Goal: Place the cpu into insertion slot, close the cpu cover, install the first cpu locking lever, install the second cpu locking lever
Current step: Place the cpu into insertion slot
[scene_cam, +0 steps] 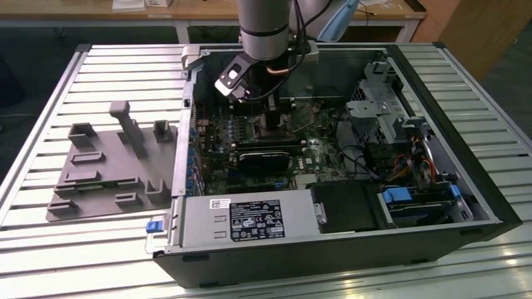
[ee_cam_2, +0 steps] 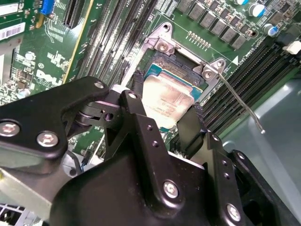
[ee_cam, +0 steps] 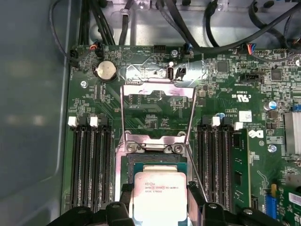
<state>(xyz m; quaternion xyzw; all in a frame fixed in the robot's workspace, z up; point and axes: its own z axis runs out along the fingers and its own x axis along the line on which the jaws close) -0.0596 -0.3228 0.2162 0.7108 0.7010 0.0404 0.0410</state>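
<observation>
My gripper [scene_cam: 272, 122] reaches down into the open computer case [scene_cam: 465, 187] over the motherboard. In both wrist views its black fingers [ee_cam_2: 137, 89] are shut on two opposite edges of the cpu [ee_cam_2: 165, 96], a flat square chip with a silvery-beige top. The cpu [ee_cam: 159, 200] sits level directly over the insertion slot [ee_cam: 155, 161]. The slot's dark grey rim [ee_cam_2: 162, 66] shows past the chip's far edge. I cannot tell whether the chip is touching the slot. The cpu cover [ee_cam: 159, 89] stands swung open beyond the slot. A thin wire locking lever [ee_cam_2: 240, 101] sticks out unlatched beside the slot.
Long black memory slots [ee_cam: 91, 165] flank the slot on both sides [ee_cam: 217, 160]. A coin battery [ee_cam: 106, 69] and cables [ee_cam: 225, 28] lie beyond the cover. A grey fixture plate [scene_cam: 108, 168] lies at the exterior view's left. The power supply [scene_cam: 241, 218] and drive cage [scene_cam: 390, 112] crowd the case.
</observation>
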